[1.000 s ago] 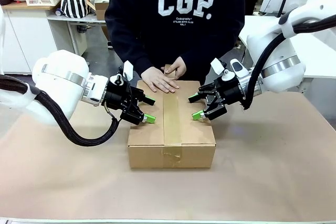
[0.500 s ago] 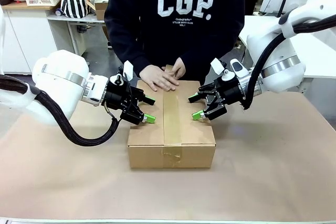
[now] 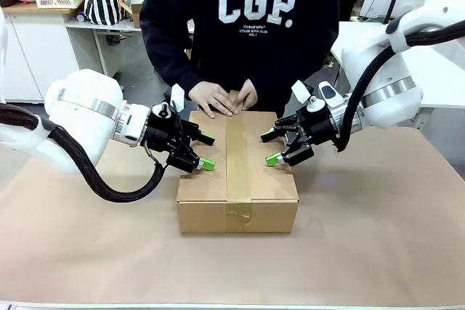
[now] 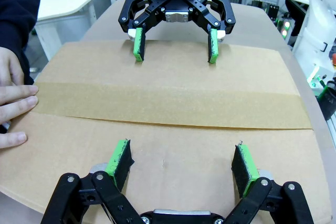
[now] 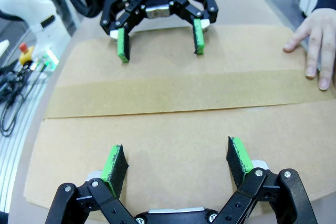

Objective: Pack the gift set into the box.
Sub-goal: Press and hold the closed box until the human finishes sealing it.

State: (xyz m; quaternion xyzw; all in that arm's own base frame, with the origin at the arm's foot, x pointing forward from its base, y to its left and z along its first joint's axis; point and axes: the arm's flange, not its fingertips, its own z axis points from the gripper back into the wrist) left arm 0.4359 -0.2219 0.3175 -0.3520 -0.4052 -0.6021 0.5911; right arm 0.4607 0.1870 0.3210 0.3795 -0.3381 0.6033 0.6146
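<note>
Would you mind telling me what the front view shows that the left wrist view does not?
Front view alone: the box's near side wall, the brown table cover around it, and the person's sweatshirt. Left wrist view alone: the left gripper's green pads from close behind, jaws open over the lid. Both share the tape strip along the closed box, the open right gripper over the lid, and the person's hand on the box's end.

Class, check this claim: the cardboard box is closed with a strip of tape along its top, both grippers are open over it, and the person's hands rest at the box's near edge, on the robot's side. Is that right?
Not quite. The person's hands rest at the far edge of the box, on the person's own side, as the front view shows. The rest stands: the tape runs along the closed top, and the left gripper and the right gripper are open over it.
</note>
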